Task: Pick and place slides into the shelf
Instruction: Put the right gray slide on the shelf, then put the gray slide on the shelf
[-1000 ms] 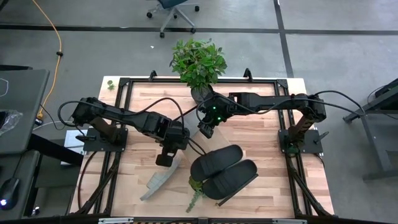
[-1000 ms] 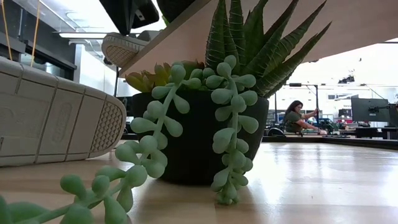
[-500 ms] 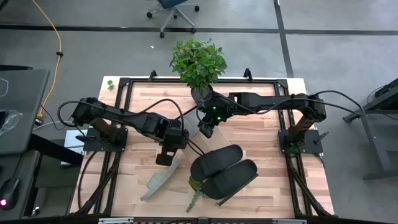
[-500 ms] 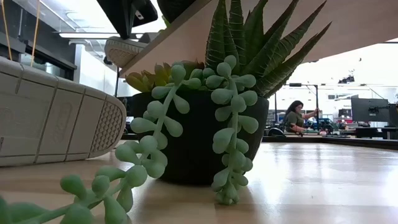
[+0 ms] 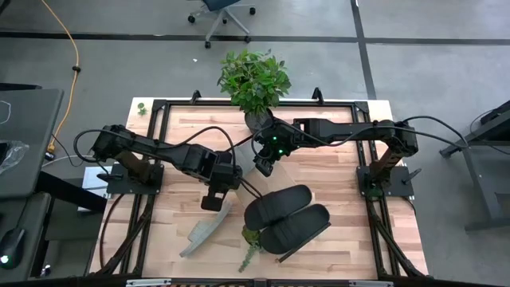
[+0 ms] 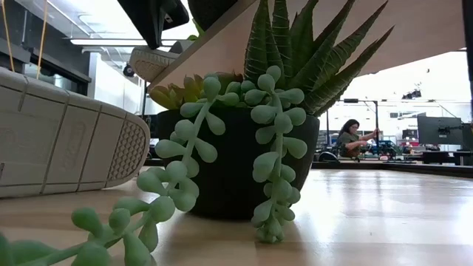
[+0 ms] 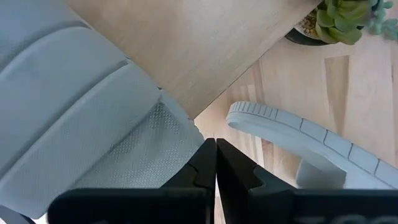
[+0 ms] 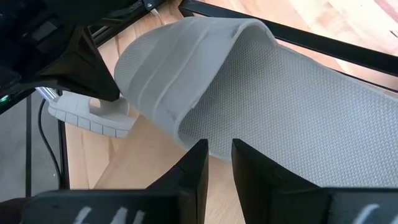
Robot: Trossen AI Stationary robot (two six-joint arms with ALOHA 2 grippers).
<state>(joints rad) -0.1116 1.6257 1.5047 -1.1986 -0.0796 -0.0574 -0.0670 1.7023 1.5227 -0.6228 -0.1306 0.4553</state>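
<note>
Two black slides [image 5: 285, 217] side by side on shelf [image 5: 315, 167].

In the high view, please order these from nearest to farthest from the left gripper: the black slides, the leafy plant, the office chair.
From the left gripper, shut:
1. The black slides, just beside it toward the right arm's side of the table.
2. The leafy plant, at the table's far edge.
3. The office chair, on the floor beyond the table.

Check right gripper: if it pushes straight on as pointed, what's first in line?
The right gripper already clamps the side edge of a light grey slide, so that slide comes first; beyond it probably the left gripper, though depth is unclear.
</note>
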